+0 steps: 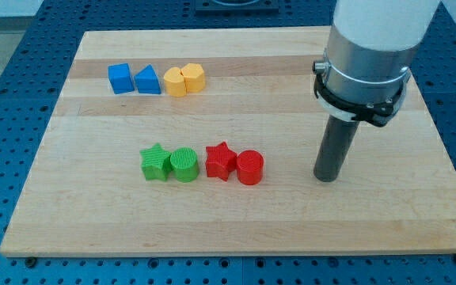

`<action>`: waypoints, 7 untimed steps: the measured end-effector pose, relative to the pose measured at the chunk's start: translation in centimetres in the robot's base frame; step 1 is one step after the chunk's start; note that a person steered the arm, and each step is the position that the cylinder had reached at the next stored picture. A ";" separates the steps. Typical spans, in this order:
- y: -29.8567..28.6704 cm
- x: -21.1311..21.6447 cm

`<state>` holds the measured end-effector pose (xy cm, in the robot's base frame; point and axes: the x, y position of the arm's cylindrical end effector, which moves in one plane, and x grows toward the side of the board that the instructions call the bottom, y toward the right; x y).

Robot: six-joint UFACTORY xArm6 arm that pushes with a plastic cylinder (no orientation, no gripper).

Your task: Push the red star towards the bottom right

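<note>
The arm carries no claw, so there is nothing to open, close or hold anything; it ends in a straight dark rod under a pale cylindrical housing (374,47), and the rod's lower end, my tip (327,179), rests on the wooden tabletop (386,222) in the view's right half. The red star (221,161) lies well to the view's left of my tip, at about the same height in the view, and apart from it. Touching the star on its side nearer my tip is the red cylinder (250,168), which stands between the star and my tip, with bare wood between the cylinder and the rod. Farther to the view's left of my tip, past the star, sit the green cylinder (184,165) and the green star (156,162), pressed side by side, with a narrow gap between the green cylinder and the red star. Toward the view's top left of my tip, well apart from it, a second row holds a blue cube (119,77), a blue triangular block (148,81), and two yellow blocks, one rounded (176,81) and one with flat faces (194,77), touching each other.
</note>
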<state>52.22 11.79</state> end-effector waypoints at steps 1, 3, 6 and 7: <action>0.0 0.0; -2.6 3.4; -13.5 9.6; -17.3 7.5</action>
<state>59.70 -5.54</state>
